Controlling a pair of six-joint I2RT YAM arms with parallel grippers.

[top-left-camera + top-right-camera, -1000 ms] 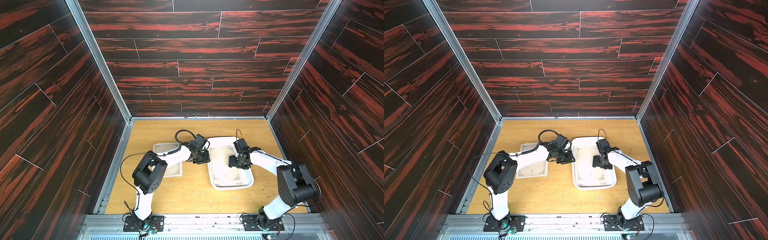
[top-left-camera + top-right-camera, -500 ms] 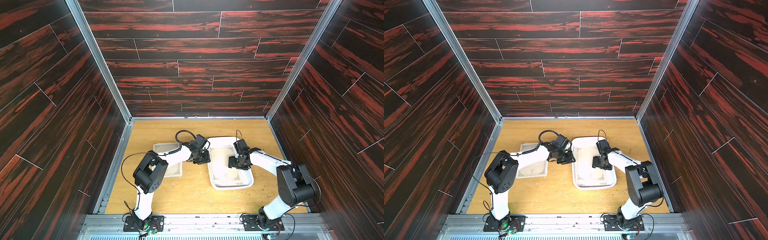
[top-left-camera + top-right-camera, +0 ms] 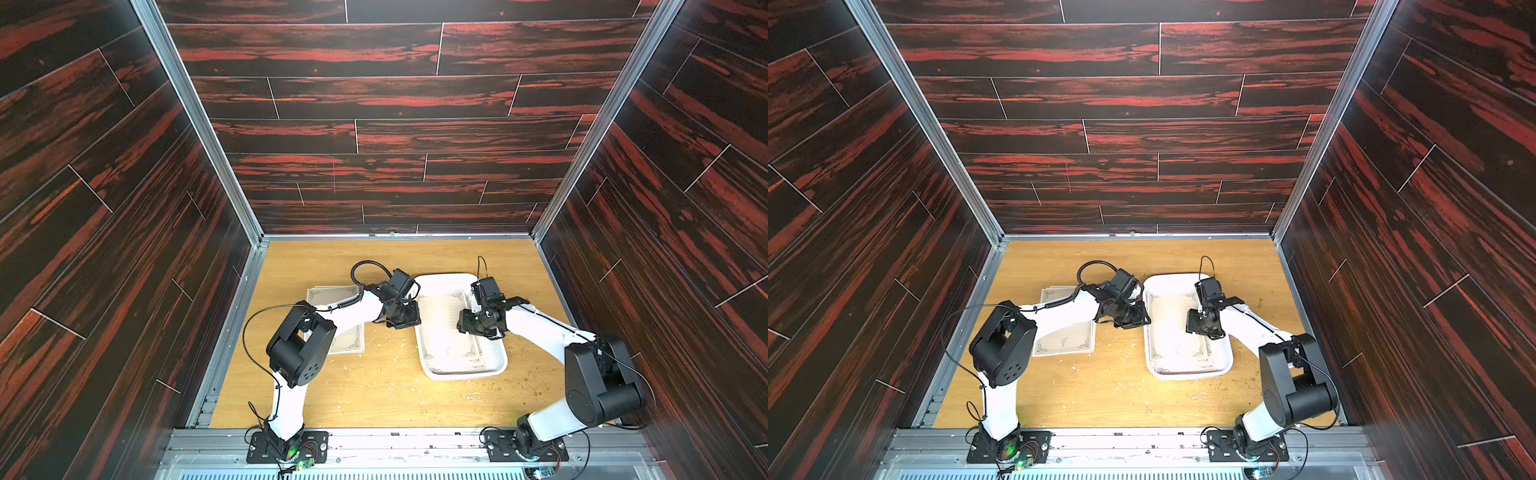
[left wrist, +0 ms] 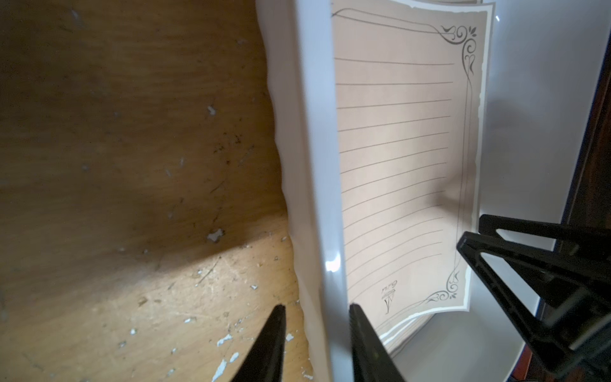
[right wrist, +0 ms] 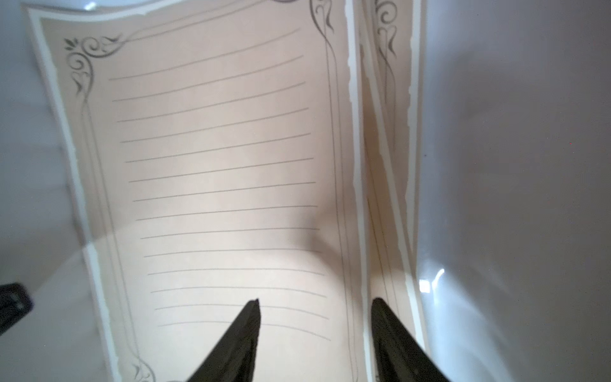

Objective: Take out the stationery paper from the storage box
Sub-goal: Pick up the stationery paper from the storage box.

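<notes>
Left wrist view caught my left hand (image 4: pixel 315 306) astride the long wall of the shallow white plastic storage box (image 4: pixel 314 165) with rounded corners. One black finger stood outside, over the scuffed wooden counter (image 4: pixel 132 165). The other stood inside, and the pair had narrowed onto the wall in what I read as a grip.

Within the box lay the cream stationery paper (image 4: pixel 396 165), a stack of thin ruled sheets with dark scrolled corners, its top sheet bowed upward.

From my remote station, the right wrist view showed my right hand (image 5: pixel 315 300) part open above that stack. One fingertip (image 5: pixel 251 317) was over the top sheet's ruled face and the other was past its long edge, over the sheets beneath. I could see nothing pinched between them.

Both top views placed the box on the counter's right half, with the two hands facing each other across it. A pile of matching sheets (image 3: pixel 348 343) lay flat on the counter beside the left arm, apart from the box.
</notes>
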